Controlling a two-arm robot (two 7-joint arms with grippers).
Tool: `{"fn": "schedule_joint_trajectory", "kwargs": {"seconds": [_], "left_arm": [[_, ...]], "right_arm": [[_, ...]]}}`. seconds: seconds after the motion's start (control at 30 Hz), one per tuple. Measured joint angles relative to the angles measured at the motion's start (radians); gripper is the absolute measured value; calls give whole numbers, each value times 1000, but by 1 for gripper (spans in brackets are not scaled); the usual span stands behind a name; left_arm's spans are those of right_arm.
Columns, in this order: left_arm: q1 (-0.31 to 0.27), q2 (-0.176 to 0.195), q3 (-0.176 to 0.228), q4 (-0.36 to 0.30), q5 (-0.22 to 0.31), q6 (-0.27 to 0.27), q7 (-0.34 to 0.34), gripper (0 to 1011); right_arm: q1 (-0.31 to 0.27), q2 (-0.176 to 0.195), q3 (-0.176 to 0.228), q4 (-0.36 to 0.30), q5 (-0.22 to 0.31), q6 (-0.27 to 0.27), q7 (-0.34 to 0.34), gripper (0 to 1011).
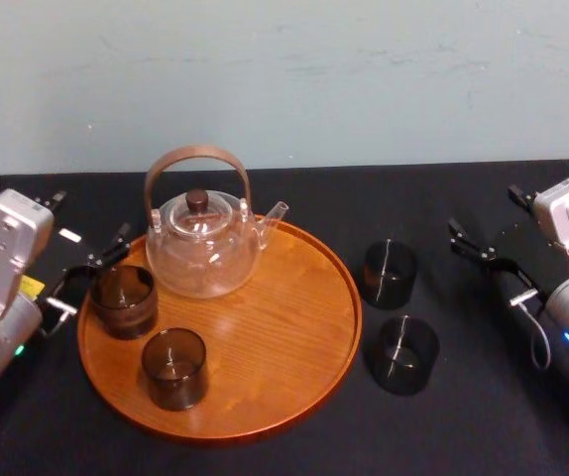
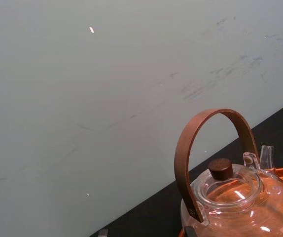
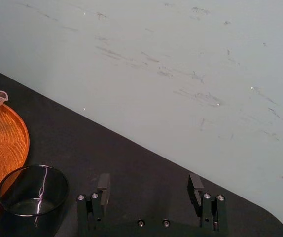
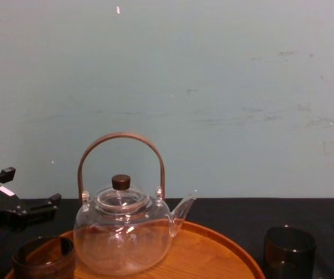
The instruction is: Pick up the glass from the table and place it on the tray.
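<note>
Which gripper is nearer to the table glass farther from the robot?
Right. The right gripper sits just right of that glass; the left gripper is across the tray, at its left rim.

Behind your workspace stood a plain, pale blue-green wall (image 1: 284, 79), matte and evenly lit; you could see faint dark scuff marks (image 3: 181, 74) streaked across it in thin slanting lines; a small bright fleck (image 4: 118, 9) sat high up on it; below, the wall met the far edge of a matte black table (image 1: 483, 436); its far right corner was rounded; the light on it was soft and diffuse.
</note>
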Motion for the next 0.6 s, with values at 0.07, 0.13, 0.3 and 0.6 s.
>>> {"fn": "schedule_joint_trajectory", "kwargs": {"seconds": [0.07,0.13,0.3,0.6], "left_arm": [[0,0,0,0,0,0,0,1001],[0,0,0,0,0,0,0,1001],[0,0,0,0,0,0,0,1001],[0,0,0,0,0,0,0,1001]], "right_arm": [[0,0,0,0,0,0,0,1002],[0,0,0,0,0,0,0,1002],[0,0,0,0,0,0,0,1002],[0,0,0,0,0,0,0,1002]]}}
